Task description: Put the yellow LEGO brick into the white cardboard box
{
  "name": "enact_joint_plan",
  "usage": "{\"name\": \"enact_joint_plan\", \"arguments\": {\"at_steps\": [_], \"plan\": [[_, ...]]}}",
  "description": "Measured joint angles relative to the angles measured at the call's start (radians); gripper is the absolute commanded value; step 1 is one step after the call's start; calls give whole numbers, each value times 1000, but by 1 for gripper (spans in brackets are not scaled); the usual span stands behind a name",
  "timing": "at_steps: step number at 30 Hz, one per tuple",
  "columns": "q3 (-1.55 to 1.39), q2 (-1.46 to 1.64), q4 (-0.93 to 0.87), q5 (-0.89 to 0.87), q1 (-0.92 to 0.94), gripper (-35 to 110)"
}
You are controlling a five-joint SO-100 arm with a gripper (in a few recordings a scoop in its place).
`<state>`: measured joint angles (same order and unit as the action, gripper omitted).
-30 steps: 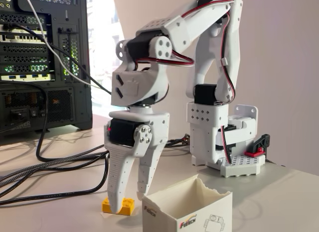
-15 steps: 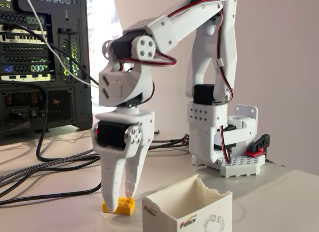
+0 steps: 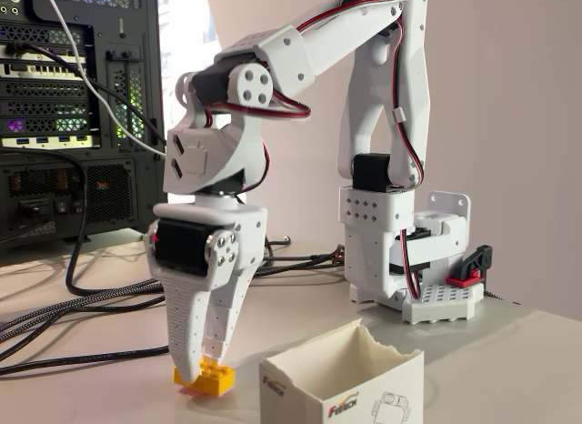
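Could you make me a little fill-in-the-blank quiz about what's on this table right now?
1. The gripper has its fingertips down on the ____ LEGO brick.
2. The brick lies on the table, to the ____ of the white cardboard box in the fixed view.
3. The box's top is ____, with torn edges.
4. Behind the arm's base sits a small red-and-black ____.

Missing words: yellow; left; open; clamp

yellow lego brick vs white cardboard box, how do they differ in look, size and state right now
The yellow LEGO brick is bright yellow plastic; the white cardboard box is white card with a printed logo. The brick is much smaller than the box. The brick lies with the gripper down on it, its fingers close together; the box stands untouched, its top open and jagged. Both rest on the table.
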<state>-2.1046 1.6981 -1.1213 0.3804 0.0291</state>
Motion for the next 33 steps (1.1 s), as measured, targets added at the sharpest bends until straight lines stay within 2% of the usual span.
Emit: {"name": "enact_joint_plan", "arguments": {"at_steps": [8, 13, 25, 27, 30, 33], "plan": [[262, 0, -310, -107, -100, -9], [408, 0, -425, -227, -222, -9], [555, -3, -463, -439, -479, -9], [557, -6, -456, -457, -491, -4], [557, -8, -446, -479, -500, 13], [549, -8, -443, -497, -509, 14]]}}
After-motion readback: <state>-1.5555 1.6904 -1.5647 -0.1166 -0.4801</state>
